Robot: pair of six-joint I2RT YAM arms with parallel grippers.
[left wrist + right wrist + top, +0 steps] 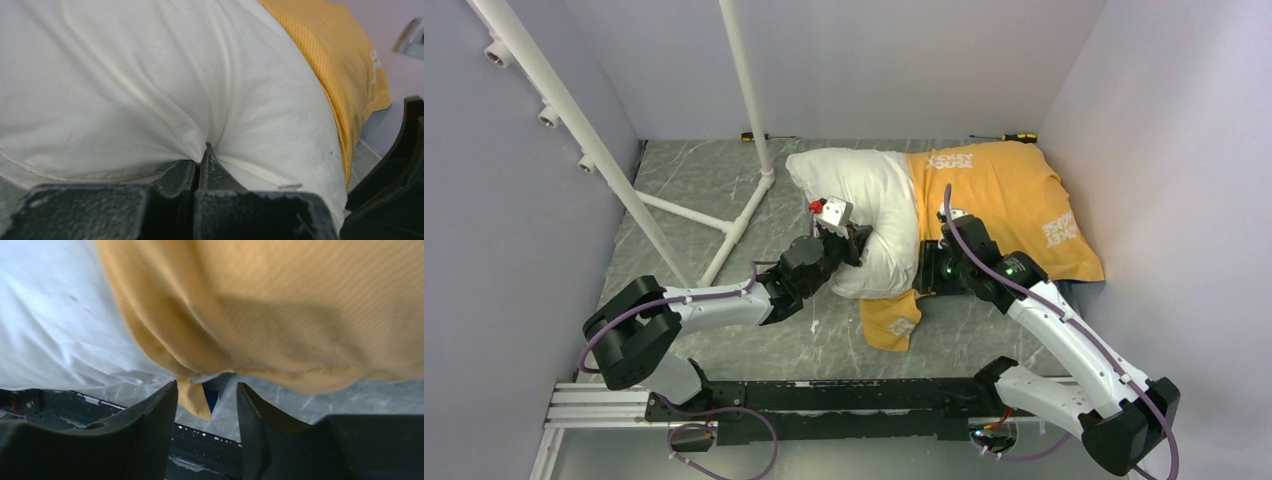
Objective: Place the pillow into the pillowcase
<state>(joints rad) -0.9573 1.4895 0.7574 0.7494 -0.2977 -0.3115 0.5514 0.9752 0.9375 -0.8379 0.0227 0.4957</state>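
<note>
— While half the pillow [864, 215] juts from the pillowcase [1004, 190] by the right wall [1164, 150], who grips?
— Left gripper [200, 155] pinches pillow fabric; right gripper [206, 390] gapes around the pillowcase hem.

The pillow [864, 200], white and plump with a piped seam, lies bent in a curve near the middle of the table's far edge. Its right part is inside the pillowcase [1009, 195] and its left part is bare, and my left gripper [201, 152] pinches a fold on its near side. The pillowcase lies yellow-orange side up with white lettering, bulging over the pillow toward the far right corner, a loose flap flat on the table at the pillow's near end and a bit of blue under its hanging hem.
</note>
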